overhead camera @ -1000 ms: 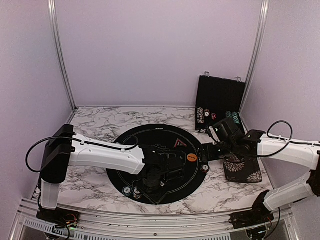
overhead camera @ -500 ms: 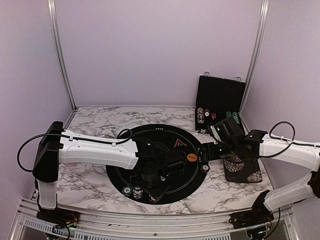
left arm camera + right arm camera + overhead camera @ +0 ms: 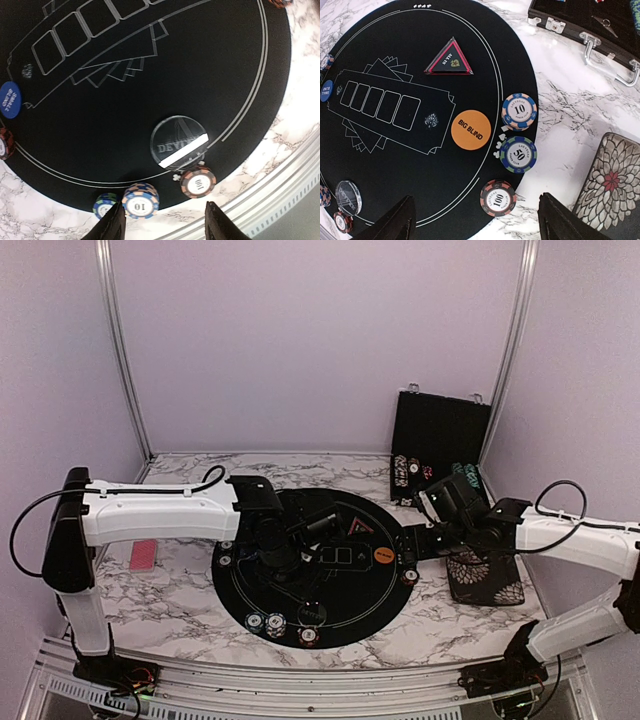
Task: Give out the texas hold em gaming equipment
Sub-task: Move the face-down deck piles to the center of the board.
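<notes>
A round black mat (image 3: 345, 585) carries the gaming equipment. At its near edge stand a blue 10 chip stack (image 3: 140, 201), a 100 chip stack (image 3: 198, 181) and a green-blue stack (image 3: 105, 207), with a clear dealer button (image 3: 179, 143) beside them. My left gripper (image 3: 165, 227) hangs open above them and holds nothing. At the mat's right edge are the orange big-blind button (image 3: 471, 129) and the 10 (image 3: 519, 111), 50 (image 3: 518, 154) and 100 (image 3: 498, 198) chips. My right gripper (image 3: 477, 227) hovers open over them. A red-backed card (image 3: 143, 554) lies on the marble at the left.
The black chip case (image 3: 440, 445) stands open at the back right, its handle (image 3: 607, 70) near the mat. A floral pad (image 3: 485, 575) lies under my right arm. A red-edged triangle marker (image 3: 448, 60) and a blue button (image 3: 325, 91) rest on the mat.
My left arm has swung back and to the left, drawing its gripper away from the mat's near edge; the red card on the marble now shows. The right arm has hardly moved.
</notes>
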Motion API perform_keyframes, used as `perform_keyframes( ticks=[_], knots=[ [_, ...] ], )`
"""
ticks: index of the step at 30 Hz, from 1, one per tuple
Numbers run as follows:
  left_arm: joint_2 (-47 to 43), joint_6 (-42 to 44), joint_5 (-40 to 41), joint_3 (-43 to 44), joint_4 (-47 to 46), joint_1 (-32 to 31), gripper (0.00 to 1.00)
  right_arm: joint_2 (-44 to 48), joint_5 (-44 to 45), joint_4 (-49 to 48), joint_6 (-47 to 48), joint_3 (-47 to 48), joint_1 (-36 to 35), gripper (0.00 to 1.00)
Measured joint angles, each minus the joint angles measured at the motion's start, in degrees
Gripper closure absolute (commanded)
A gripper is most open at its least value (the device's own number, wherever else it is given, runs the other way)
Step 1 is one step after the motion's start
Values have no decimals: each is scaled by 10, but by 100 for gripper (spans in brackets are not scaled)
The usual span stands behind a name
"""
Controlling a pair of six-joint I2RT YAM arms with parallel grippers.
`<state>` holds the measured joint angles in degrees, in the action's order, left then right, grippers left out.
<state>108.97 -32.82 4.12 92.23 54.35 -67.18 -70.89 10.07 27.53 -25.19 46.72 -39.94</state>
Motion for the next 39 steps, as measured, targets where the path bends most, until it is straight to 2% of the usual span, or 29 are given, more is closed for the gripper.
perform_keyframes(
  ticks=[16, 25, 29, 33, 39],
  knots=[
    [-166, -17, 26, -151, -1, 249, 42, -67, -15, -47, 34, 68, 0, 14],
    [-239, 2, 40, -278, -22, 455, 40, -114, -54, -70, 64, 102, 5, 14],
    [-245, 28, 40, -311, -38, 535, 37, -127, -72, -75, 74, 113, 6, 14],
    [-237, 56, 36, -321, -57, 591, 30, -132, -84, -78, 82, 116, 7, 14],
    [-198, 100, 34, -322, -85, 639, 21, -132, -96, -80, 90, 116, 9, 13]
  ],
)
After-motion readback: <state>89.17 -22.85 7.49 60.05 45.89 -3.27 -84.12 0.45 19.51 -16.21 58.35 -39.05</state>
